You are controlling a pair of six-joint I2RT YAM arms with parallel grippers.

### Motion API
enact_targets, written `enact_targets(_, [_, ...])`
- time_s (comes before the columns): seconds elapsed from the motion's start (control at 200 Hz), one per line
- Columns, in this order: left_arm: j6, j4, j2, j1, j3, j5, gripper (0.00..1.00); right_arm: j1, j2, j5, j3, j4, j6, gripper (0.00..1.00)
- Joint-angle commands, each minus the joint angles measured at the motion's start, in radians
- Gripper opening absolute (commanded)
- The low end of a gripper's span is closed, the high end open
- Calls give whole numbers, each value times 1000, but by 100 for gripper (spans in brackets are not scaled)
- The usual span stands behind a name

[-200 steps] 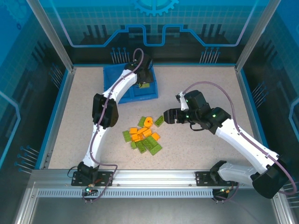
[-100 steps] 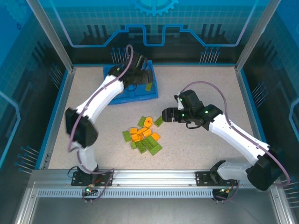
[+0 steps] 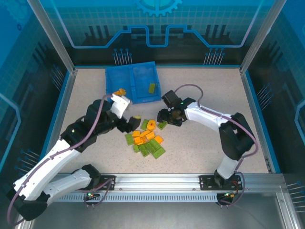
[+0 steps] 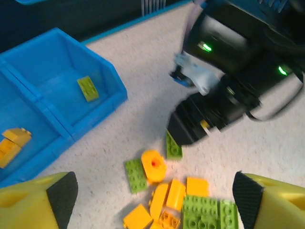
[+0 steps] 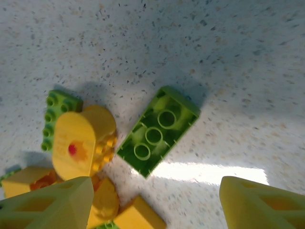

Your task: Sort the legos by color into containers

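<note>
Hovers the spread right pincer (image 5: 156, 183) over the upturned green brick (image 5: 158, 131) at the far edge of the pile (image 3: 147, 140), left pincer (image 4: 153, 188) spread empty beside the pile; probably needs closing next, then carrying beyond the pile into the green compartment (image 3: 143, 78) of the tray (image 3: 138, 101).

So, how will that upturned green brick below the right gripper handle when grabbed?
The green brick looks moulded and hollow underneath, so probably stiff and light. It lies flat, so it likely won't roll. Its glossy sides may slip or skid.
</note>
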Motion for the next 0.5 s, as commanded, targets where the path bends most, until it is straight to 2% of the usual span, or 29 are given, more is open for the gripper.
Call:
enact_targets(0.0, [293,-9,-53,-10,-79,139,99,12,80,0,52,13,67,71])
enact_targets(0.115, [367,-53,-70,-13,-115,159,99,12,146,32,72,2,75,67])
enact_targets(0.25, [391,-68,-81,-15,-143,182,99,10,206,45,71,-9,72,56])
enact_targets(0.495, [404,-41,-133,-16,-174,196,99,0,150,93,-11,21,72,38])
